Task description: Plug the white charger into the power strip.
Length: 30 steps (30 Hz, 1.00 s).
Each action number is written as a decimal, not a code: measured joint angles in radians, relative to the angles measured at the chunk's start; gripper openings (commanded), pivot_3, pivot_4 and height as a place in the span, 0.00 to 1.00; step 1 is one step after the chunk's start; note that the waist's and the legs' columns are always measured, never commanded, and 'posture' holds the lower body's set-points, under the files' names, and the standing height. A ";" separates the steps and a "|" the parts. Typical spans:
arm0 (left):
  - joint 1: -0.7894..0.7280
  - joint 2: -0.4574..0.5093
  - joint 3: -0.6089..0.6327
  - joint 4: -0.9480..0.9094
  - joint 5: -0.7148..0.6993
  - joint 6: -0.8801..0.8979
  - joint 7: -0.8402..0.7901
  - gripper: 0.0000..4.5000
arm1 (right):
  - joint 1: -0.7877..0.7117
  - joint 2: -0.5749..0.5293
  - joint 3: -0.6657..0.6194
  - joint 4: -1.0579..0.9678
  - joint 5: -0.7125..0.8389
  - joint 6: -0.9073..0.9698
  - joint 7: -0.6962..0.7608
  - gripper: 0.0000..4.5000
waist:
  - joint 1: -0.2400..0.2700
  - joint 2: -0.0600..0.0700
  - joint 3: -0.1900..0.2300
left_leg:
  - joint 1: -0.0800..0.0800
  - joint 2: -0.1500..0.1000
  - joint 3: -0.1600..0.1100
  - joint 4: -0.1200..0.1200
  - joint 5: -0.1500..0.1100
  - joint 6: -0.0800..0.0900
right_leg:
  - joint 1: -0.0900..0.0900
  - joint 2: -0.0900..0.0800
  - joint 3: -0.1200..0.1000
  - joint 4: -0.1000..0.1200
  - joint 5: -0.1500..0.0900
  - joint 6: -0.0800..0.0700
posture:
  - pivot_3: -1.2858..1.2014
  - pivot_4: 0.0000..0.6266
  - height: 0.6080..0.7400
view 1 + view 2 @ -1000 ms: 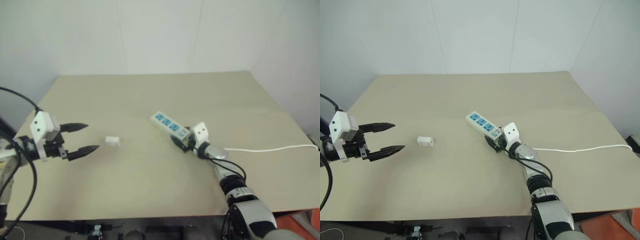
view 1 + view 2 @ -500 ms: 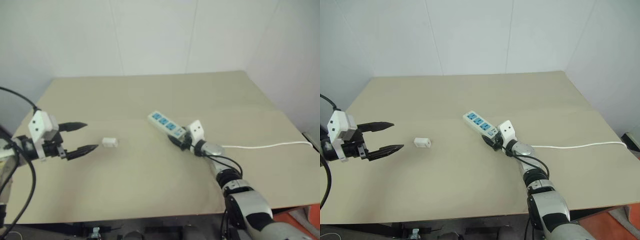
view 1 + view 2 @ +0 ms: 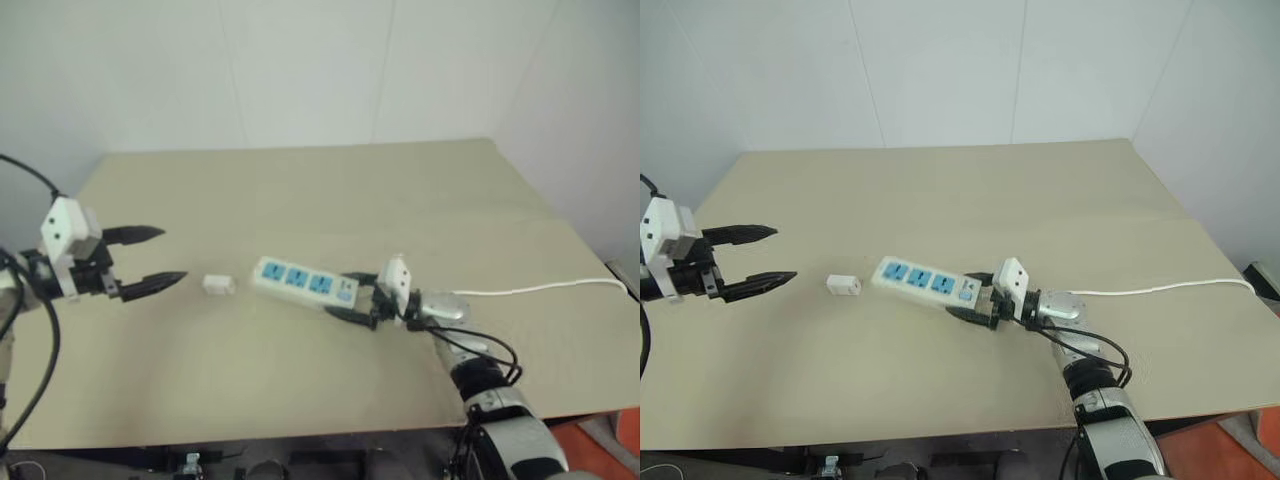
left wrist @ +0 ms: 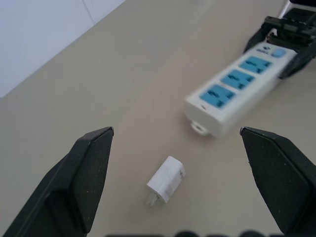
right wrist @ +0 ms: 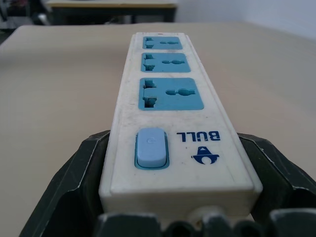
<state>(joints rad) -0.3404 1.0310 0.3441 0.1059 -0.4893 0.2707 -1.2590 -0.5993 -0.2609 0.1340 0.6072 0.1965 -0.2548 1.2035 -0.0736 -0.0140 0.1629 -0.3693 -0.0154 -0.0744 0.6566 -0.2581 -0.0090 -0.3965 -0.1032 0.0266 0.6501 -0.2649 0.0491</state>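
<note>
The power strip (image 3: 298, 280), a long white bar with three blue sockets, lies across the table's middle. My right gripper (image 3: 352, 300) is shut on its switch end, with one black finger (image 5: 84, 173) on each side of the bar (image 5: 168, 108). The white charger (image 3: 218, 284) lies on the table just left of the strip's free end, prongs toward my left gripper in the left wrist view (image 4: 166, 186). My left gripper (image 3: 172, 256) hovers open to the left of the charger, pointing at it, with nothing between its fingers.
The strip's thin white cord (image 3: 540, 290) runs from the right gripper to the table's right edge. The beige table (image 3: 300, 190) stands against white walls at the back and right.
My right gripper has swung the power strip round and pulled it nearer, so its free end now points left, close to the charger. The left gripper stays open, nearly in place.
</note>
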 measured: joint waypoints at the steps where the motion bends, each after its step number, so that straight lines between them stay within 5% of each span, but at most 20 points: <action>1: -0.007 0.001 -0.008 0.009 0.003 -0.005 -0.005 1.00 | 0.003 0.002 0.010 0.001 -0.002 0.000 0.009 0.77 | -0.001 0.000 0.000 | 0.000 0.000 0.000 0.000 0.000 0.000 | 0.000 0.000 0.000 0.000 0.000 0.000 | 0.52 0.24 1.00; 8: -0.130 0.005 -0.122 0.109 0.061 -0.041 -0.087 1.00 | 0.001 -0.002 0.047 0.025 -0.018 -0.002 0.082 0.77 | 0.003 0.000 0.000 | -0.001 0.001 0.001 0.000 0.000 0.000 | -0.001 0.001 0.001 0.000 0.000 0.000 | 0.52 0.24 1.00; 16: -0.370 -0.007 -0.363 0.324 0.287 -0.258 -0.197 1.00 | -0.002 -0.011 0.052 0.052 -0.020 -0.019 0.125 0.77 | 0.005 0.000 0.000 | 0.000 0.002 0.001 0.002 0.000 0.000 | 0.001 0.003 0.001 0.000 0.000 0.000 | 0.52 0.24 1.00; 30: -0.977 -0.281 -0.778 0.976 0.783 -0.643 -0.312 1.00 | -0.015 -0.005 0.055 0.070 -0.032 -0.039 0.135 0.77 | -0.001 -0.001 0.000 | -0.001 0.003 0.001 0.004 0.000 0.000 | 0.002 0.006 0.002 0.000 0.000 0.000 | 0.52 0.24 1.00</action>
<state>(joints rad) -1.3179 0.7499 -0.4342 1.0820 0.2933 -0.3722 -1.5710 -0.6145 -0.2664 0.1892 0.6768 0.1649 -0.2934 1.3389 -0.0742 -0.0151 0.1628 -0.3698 -0.0125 -0.0734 0.6606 -0.2582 -0.0087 -0.3943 -0.0975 0.0282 0.6497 -0.2650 0.0494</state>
